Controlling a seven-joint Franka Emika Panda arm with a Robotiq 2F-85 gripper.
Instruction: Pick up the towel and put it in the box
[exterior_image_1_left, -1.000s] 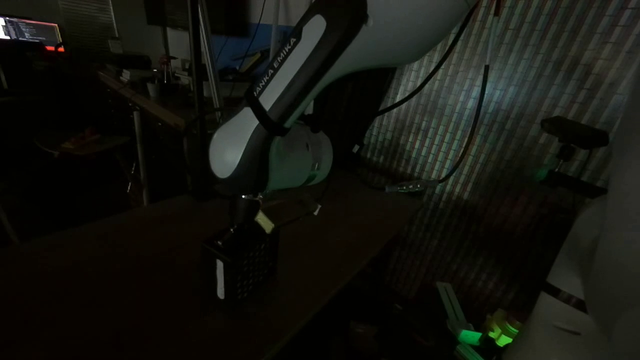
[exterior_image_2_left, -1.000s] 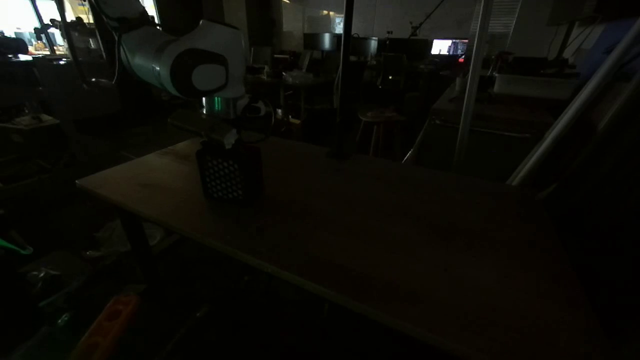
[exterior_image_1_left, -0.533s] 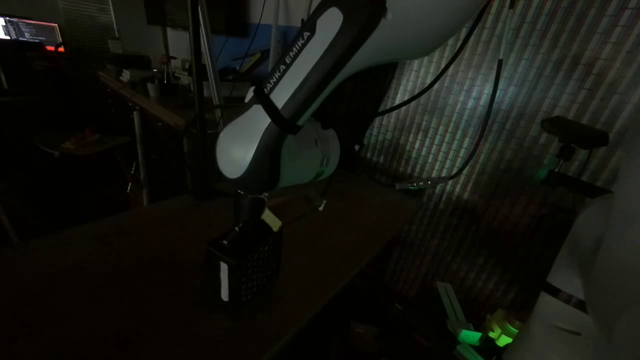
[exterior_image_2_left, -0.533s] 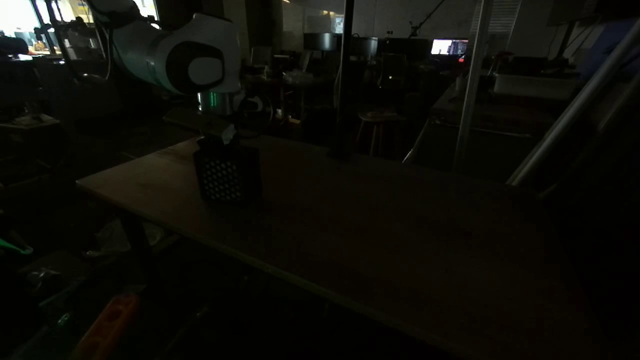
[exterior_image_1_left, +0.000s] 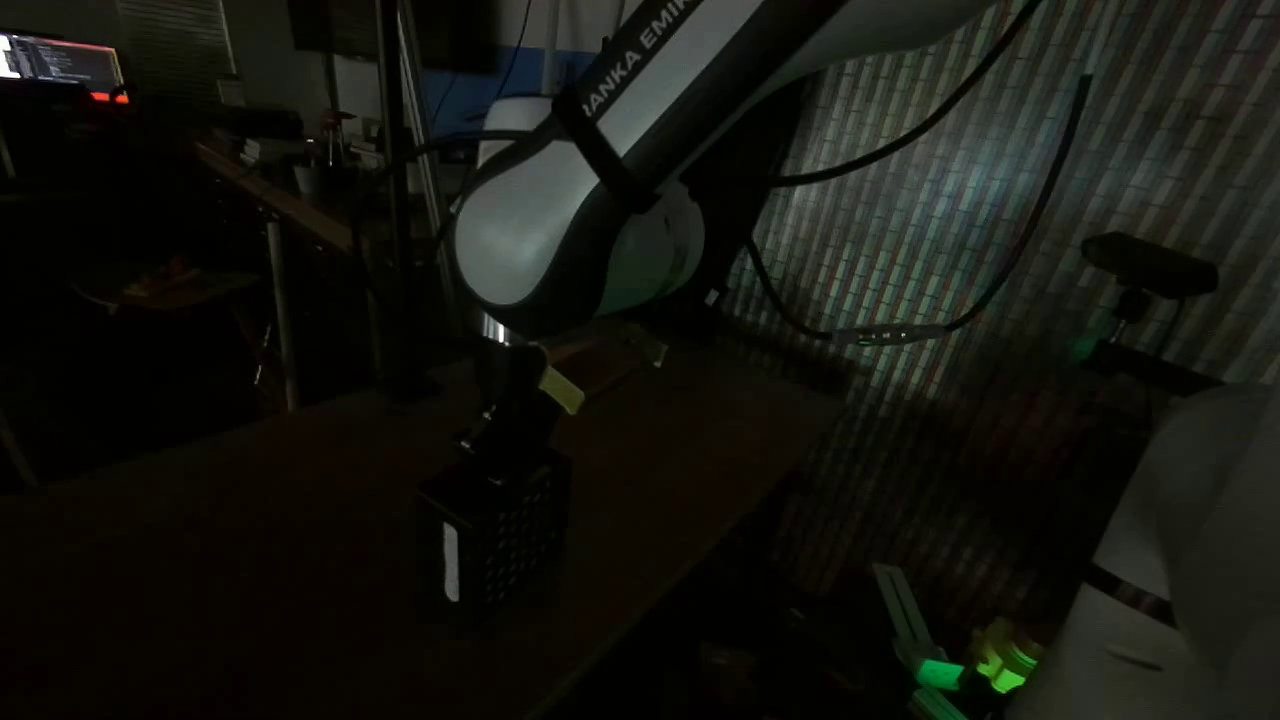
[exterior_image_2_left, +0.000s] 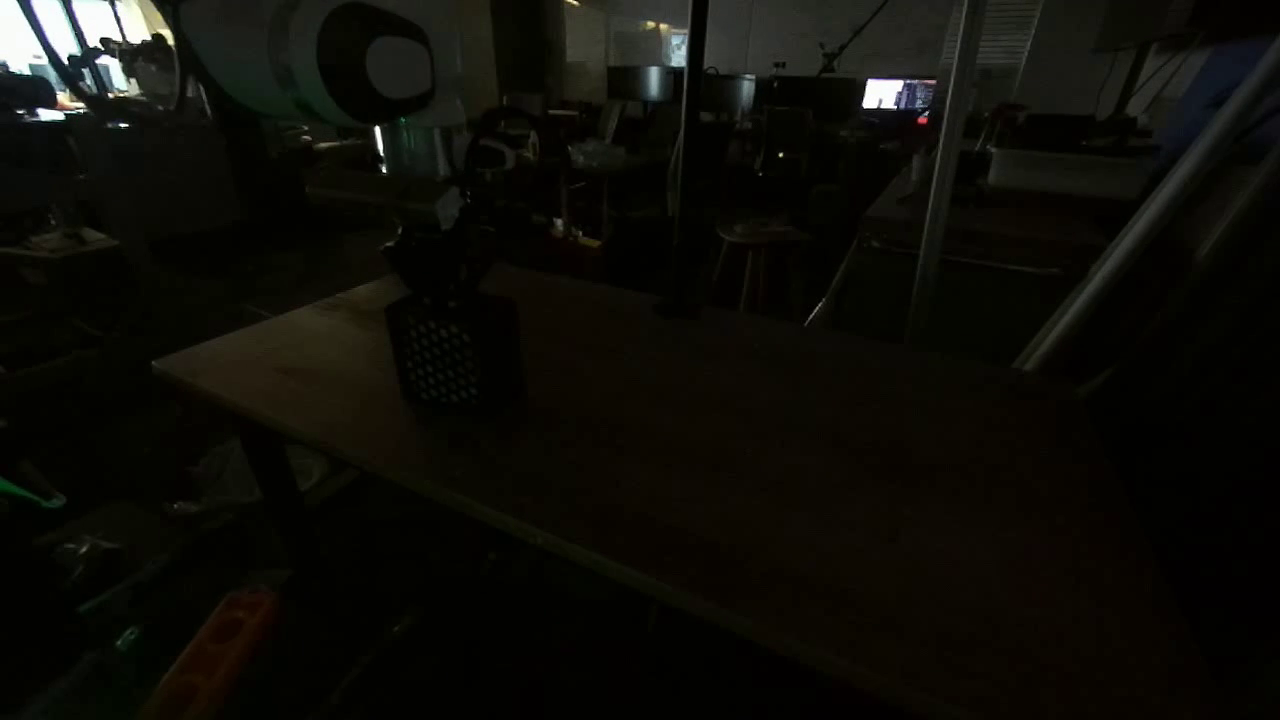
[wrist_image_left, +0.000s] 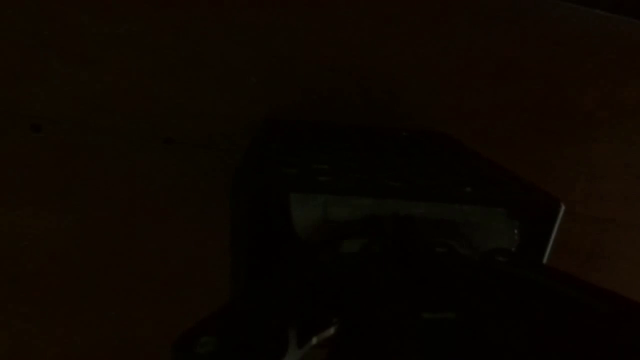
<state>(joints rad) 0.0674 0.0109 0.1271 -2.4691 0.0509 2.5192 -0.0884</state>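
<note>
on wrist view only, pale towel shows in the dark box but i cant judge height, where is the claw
Observer: In both exterior views the claw is at the top of the box; too dark to tell whether its tips dip inside.
Operator: is the box standing straight
Observer: Yes, upright on the table.
Operator: anything on its outside
Observer: One side bears rows of light spots, probably holes, seen in both exterior views.
</note>
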